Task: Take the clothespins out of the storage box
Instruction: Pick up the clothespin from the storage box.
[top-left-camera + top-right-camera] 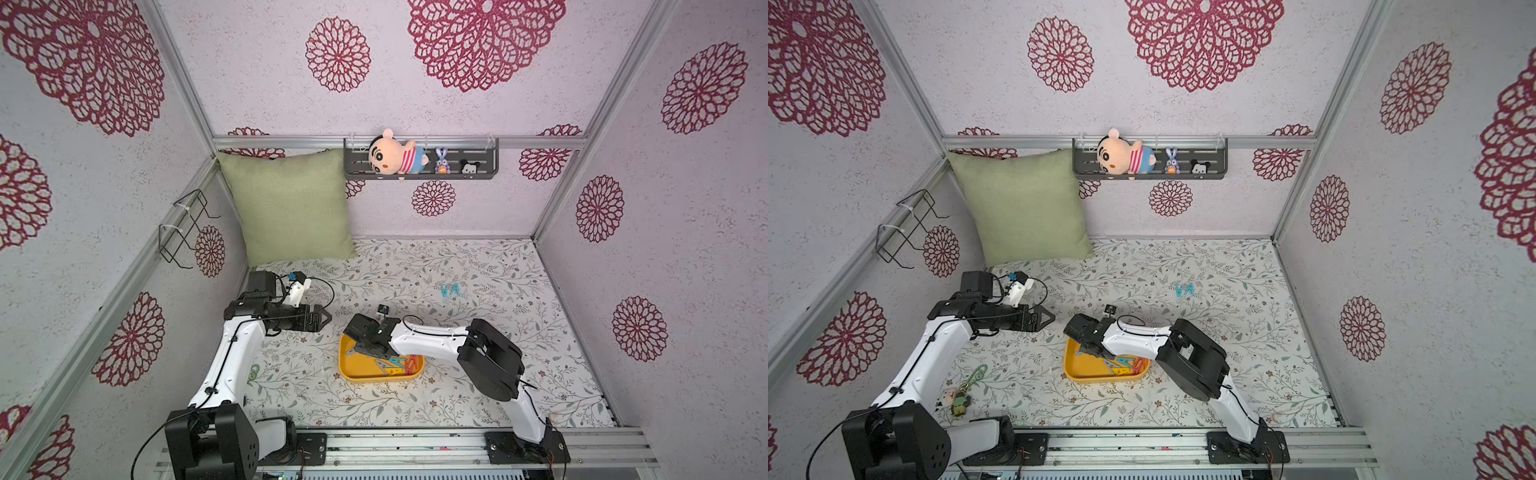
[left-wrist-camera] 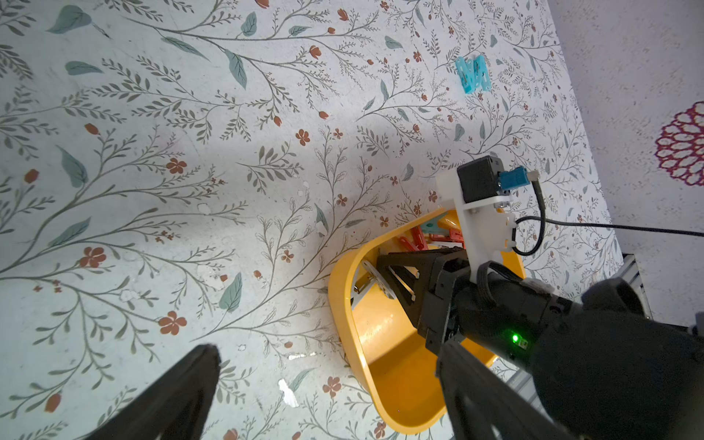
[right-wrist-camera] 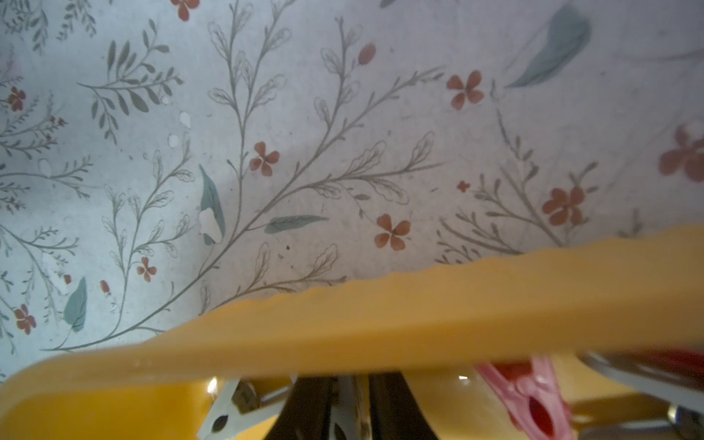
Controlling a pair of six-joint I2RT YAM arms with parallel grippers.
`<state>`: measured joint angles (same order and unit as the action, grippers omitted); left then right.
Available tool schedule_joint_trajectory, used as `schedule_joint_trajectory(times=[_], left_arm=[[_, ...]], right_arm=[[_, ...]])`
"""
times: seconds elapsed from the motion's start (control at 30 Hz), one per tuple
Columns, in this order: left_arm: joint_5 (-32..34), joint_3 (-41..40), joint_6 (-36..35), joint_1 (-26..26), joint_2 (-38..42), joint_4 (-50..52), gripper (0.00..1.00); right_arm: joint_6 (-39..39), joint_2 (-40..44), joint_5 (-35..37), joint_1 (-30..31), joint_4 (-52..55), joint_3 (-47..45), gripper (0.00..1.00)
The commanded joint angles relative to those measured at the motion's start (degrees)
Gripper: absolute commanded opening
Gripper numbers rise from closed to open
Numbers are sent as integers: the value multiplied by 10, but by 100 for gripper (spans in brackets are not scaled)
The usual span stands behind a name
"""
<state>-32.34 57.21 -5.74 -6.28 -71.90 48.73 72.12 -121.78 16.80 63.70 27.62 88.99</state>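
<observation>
**Storage box** (image 1: 374, 377) (image 1: 1096, 376): yellow, low-walled. It sits flat on the floral surface (image 1: 299, 386), toward the front edge and about mid-width in both top views.

**Clothespins** (image 1: 399, 365) (image 1: 1125, 365): a loose pile of red, grey, teal and orange clips fills the right half of the box.

**Right tool** (image 1: 353, 351) (image 3: 346, 415): reaches down inside the box at its left end.
- The jaws are drawn close and clamped on a grey clothespin (image 3: 344, 400). In the right wrist view its pale body shows between the two dark fingers (image 3: 308, 415).
- More pale grey plastic shows just beside the fingers; whether it is the same clip or a second one cannot be told.
- A red clip (image 3: 529, 396) lies on the other side, and the box wall stands just ahead.
- Whether the held clip is clear of the box floor cannot be told.

**Two teal clothespins** (image 1: 450, 289) (image 2: 473, 74): they lie side by side and touching on the surface, well apart from the box, toward the back.

**Left tool** (image 1: 326, 318): jaws wide apart, holding nothing. It hangs above the surface near the box's far left corner and points right.

**Surroundings:**
- A green cushion (image 1: 291, 208) leans in the back left corner.
- A dark wall shelf (image 1: 486, 166) carries plush toys (image 1: 392, 156).
- A wire rack (image 1: 187, 226) hangs on the left wall.
</observation>
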Motion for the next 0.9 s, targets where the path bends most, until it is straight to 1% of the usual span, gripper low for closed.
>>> schedule_joint_trajectory(times=[0.0,0.23,0.5,0.87], left_arm=[[-9,5,-3,-6,11,-3,97],[-8,5,-3,-6,12,-4,97],[-8,5,-3,-6,12,-3,97],[-5,6,-2,-6,10,-4,97]], right_arm=[[12,6,2,-2,5,-6,20],[20,26,0,0,-2,-33,8],[14,51,14,7,13,-32,1],[-40,98,56,30,92,10,0]])
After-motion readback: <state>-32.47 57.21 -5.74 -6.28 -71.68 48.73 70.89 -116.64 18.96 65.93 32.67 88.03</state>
